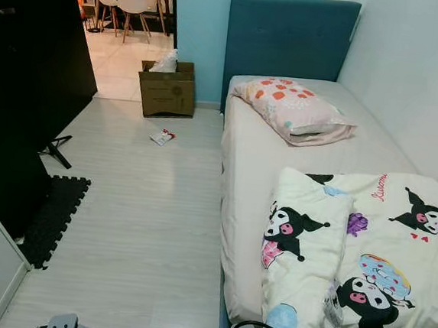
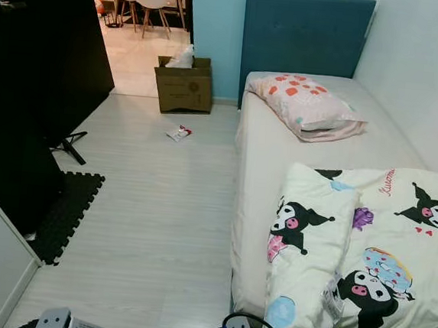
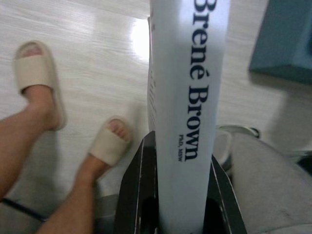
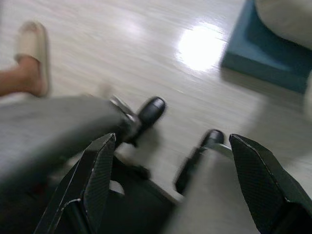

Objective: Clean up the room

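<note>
Bed (image 1: 248, 182): pillow (image 1: 294, 109), folded cartoon blanket (image 1: 357, 257); floor (image 1: 144, 226): cardboard box (image 1: 167, 90), paper scrap (image 1: 162, 136), black foam mat (image 1: 54, 219).

Head views are sharp and evenly bright, with warm light at the doorway (image 1: 121, 56) and a wardrobe (image 1: 28, 63) nearly black. Wrist views are soft; glare spots shine on the floor (image 4: 202, 46), and the right one is motion-blurred.

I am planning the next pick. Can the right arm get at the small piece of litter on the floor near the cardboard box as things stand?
Probably not yet. The litter lies far ahead by the cardboard box, while the right gripper hangs open and low beside the robot. The floor between looks free, so walking closer should do.
</note>
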You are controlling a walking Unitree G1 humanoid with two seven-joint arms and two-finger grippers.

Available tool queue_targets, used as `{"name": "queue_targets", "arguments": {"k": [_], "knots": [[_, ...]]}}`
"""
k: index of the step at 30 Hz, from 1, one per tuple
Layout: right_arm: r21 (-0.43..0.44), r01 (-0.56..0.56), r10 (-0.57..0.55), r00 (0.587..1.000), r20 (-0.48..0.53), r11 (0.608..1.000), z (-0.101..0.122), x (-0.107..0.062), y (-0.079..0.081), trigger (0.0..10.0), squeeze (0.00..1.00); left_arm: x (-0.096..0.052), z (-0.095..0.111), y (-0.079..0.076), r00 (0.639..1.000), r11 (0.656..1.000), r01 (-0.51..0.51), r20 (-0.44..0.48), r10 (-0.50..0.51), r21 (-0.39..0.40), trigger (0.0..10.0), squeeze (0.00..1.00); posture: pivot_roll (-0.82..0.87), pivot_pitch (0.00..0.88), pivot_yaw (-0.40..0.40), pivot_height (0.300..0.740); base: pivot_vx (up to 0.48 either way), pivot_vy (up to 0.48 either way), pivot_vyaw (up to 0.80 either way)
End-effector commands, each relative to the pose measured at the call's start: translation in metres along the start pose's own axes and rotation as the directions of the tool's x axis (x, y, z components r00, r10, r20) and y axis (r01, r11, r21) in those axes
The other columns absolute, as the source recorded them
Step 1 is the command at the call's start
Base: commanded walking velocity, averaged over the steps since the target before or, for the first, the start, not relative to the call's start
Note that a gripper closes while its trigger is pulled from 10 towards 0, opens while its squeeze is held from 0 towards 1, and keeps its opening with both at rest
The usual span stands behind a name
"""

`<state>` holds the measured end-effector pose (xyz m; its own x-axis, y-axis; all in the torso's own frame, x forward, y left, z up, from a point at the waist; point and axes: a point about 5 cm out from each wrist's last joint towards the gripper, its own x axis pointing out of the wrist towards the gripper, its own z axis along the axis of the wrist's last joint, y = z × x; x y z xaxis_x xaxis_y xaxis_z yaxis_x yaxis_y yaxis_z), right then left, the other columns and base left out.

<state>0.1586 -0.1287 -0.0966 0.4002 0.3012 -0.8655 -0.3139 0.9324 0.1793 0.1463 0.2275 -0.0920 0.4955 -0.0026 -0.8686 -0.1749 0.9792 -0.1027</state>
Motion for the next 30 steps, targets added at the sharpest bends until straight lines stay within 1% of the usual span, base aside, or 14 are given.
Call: {"name": "queue_targets", "arguments": {"k": [1,3,5,10,14,18,21,22,25,29,30], "knots": [[-0.012,-0.005,0.005,1.0,0.001,1.0,0.003,0.001,0.001,10.0,0.0,0.0,-0.001,0.0,1.0,1.0,-0.001,-0.002,0.001,0.005,10.0,0.0,0.14,0.0,-0.024,0.74,0.0,0.0,0.79],[-0.023,-0.011,0.011,1.0,-0.002,1.0,0.003,0.0,0.0,10.0,0.0,0.0,-0.001,0.0,1.0,1.0,-0.001,-0.001,0.001,0.002,10.0,0.0,0.14,0.0,-0.027,0.74,0.0,0.0,0.79],[-0.058,-0.028,0.027,1.0,-0.014,0.998,0.005,0.0,0.0,10.0,0.0,0.0,-0.003,-0.002,1.0,1.0,0.0,0.001,0.0,-0.01,10.0,0.0,0.15,0.0,-0.037,0.74,0.0,0.0,0.78],[-0.061,-0.021,0.02,1.0,-0.022,0.998,0.004,0.0,-0.001,10.0,0.0,0.0,-0.004,-0.002,1.0,1.0,0.001,0.0,-0.001,-0.021,10.0,0.0,0.15,0.0,-0.04,0.74,0.0,0.0,0.78],[-0.078,0.002,-0.006,0.998,-0.06,0.997,-0.004,-0.001,-0.004,10.0,0.0,0.0,-0.006,-0.004,1.0,1.0,0.005,-0.004,-0.005,-0.018,10.0,0.0,0.15,0.0,-0.045,0.74,0.0,0.0,0.0],[-0.086,0.0,-0.007,0.997,-0.082,0.996,-0.01,-0.002,-0.004,10.0,0.0,0.0,-0.006,-0.005,1.0,1.0,0.013,0.0,-0.013,-0.022,10.0,0.0,0.15,0.0,-0.051,0.74,0.0,0.0,0.0],[-0.073,0.003,-0.009,0.997,-0.079,0.997,-0.011,-0.002,-0.005,10.0,0.0,0.0,-0.006,-0.006,1.0,1.0,0.021,0.001,-0.021,-0.018,10.0,0.0,0.15,0.0,-0.054,0.74,0.0,-0.446,0.0],[-0.051,0.003,-0.007,0.997,-0.082,0.999,-0.014,-0.003,-0.006,10.0,0.0,0.0,-0.008,-0.007,1.0,0.999,0.028,0.001,-0.028,-0.018,10.0,0.0,0.15,0.0,-0.058,0.74,0.0,-0.442,0.0],[-0.032,0.006,-0.008,0.996,-0.087,0.999,-0.016,-0.003,-0.006,10.0,0.0,0.0,-0.009,-0.007,1.0,0.999,0.027,-0.001,-0.027,-0.028,10.0,0.0,0.15,0.0,-0.056,0.74,0.0,-0.442,0.0],[-0.041,0.002,-0.005,0.996,-0.09,0.999,-0.017,-0.003,-0.005,10.0,0.0,0.0,-0.01,-0.006,1.0,0.999,0.009,0.002,-0.009,-0.046,10.0,0.0,0.15,0.0,-0.057,0.74,0.0,-0.434,0.0],[-0.043,-0.004,0.0,0.996,-0.089,0.999,-0.017,-0.003,-0.003,10.0,0.0,0.0,-0.011,-0.005,1.0,0.998,0.002,0.004,-0.001,-0.062,10.0,0.0,0.15,0.0,-0.059,0.74,0.0,0.0,0.0]]}}
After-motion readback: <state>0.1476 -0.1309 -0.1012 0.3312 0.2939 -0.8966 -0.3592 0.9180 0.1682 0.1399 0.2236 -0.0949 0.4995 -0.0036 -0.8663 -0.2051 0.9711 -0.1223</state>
